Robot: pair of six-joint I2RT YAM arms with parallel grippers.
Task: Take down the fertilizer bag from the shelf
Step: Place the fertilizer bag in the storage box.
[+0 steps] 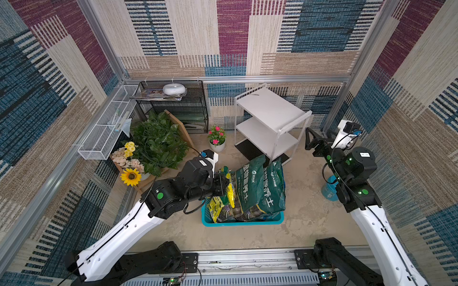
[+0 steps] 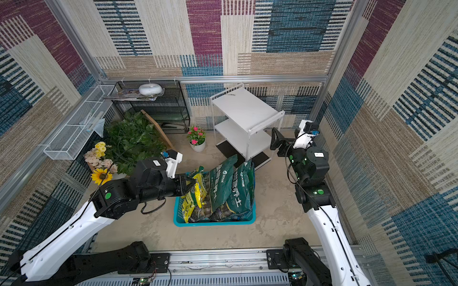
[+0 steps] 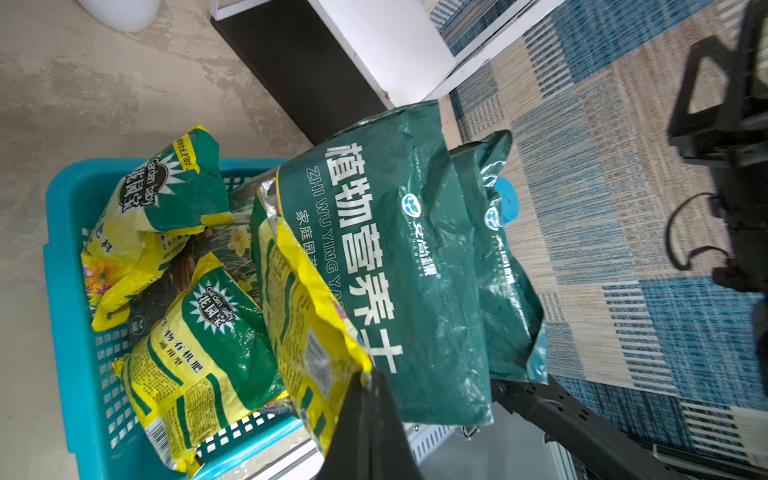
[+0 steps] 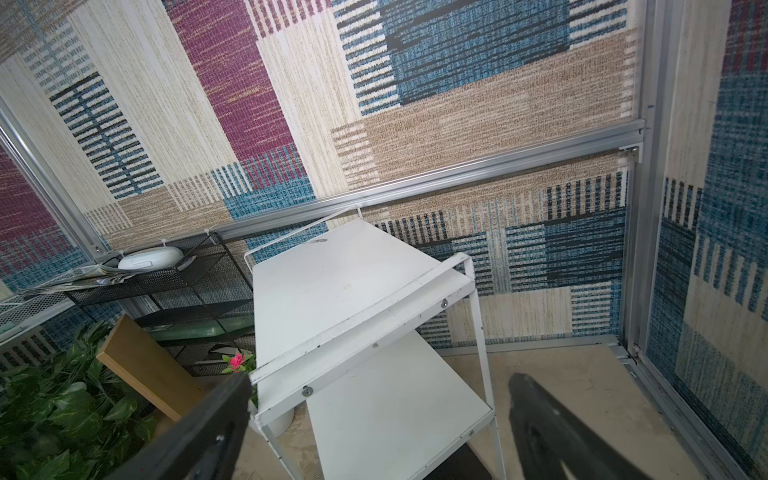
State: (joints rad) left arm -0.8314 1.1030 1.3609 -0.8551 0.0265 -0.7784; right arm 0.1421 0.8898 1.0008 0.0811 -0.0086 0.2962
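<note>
Front strip: you are looking at bare concrete floor (image 1: pixel 223 236) running between the base rail (image 1: pixel 247 260) and the teal basket (image 1: pixel 241 223), with open room on either side of the basket.
Left gripper (image 3: pixel 365 388): its fingers are pressing together, pinching the near edge of the fertilizer bag (image 3: pixel 301 316).
Fertilizer bag: the yellow-green pack is stretching from the fingers down into the basket's left half and leaning against a dark green soil bag (image 1: pixel 247 188). It is sitting off the shelf (image 1: pixel 270 109), well apart from it.
Basket edges: two soil bags are standing tilted, their tops reaching over the far rim toward the shelf's black base panel (image 1: pixel 247 149).
Right gripper (image 1: pixel 314 136): its fingers are standing spread wide, gripping nothing, hovering just beside the shelf's right frame.
Shelf: it is standing past the basket against the back wall (image 1: pixel 235 37), with a flower pot (image 1: pixel 217 146) sitting near its left side.
Far left: a black wire rack (image 1: pixel 183 109) is filling the back corner.
</note>
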